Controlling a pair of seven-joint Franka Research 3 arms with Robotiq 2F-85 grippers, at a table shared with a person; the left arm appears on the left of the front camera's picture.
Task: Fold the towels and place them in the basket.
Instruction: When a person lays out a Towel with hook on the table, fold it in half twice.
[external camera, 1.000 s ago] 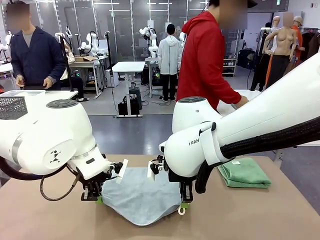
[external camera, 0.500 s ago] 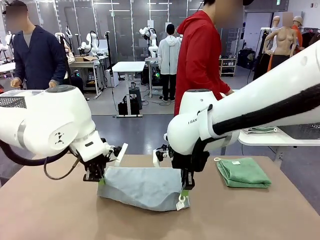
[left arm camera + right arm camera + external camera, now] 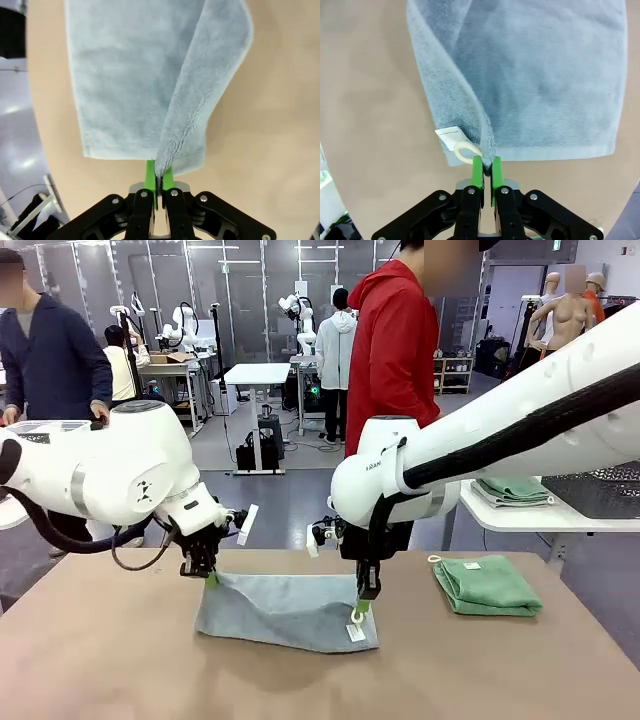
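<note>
A pale blue-grey towel (image 3: pixel 285 610) lies folded over on the brown table, its upper layer lifted by both arms. My left gripper (image 3: pixel 211 578) is shut on the towel's left corner (image 3: pixel 162 167). At the right corner, beside a white tag and cord loop (image 3: pixel 462 150), my right gripper (image 3: pixel 362 608) is shut on the cloth (image 3: pixel 487 152). In both wrist views the blue-grey towel (image 3: pixel 135 75) (image 3: pixel 545 75) hangs away from the green pads. A mint green towel (image 3: pixel 487 585) sits folded at the table's right. The basket (image 3: pixel 600 492) is a dark mesh one on the side table at right.
A person in a red hoodie (image 3: pixel 392 350) stands at the far side, turned towards a white side table (image 3: pixel 520 515) that carries another folded green cloth (image 3: pixel 512 488). Bare table (image 3: pixel 100 660) lies in front and to the left.
Both grippers have carried the towel's near edge up and away from me, folding the cloth over itself. The person has drawn an outstretched arm back from the side table.
</note>
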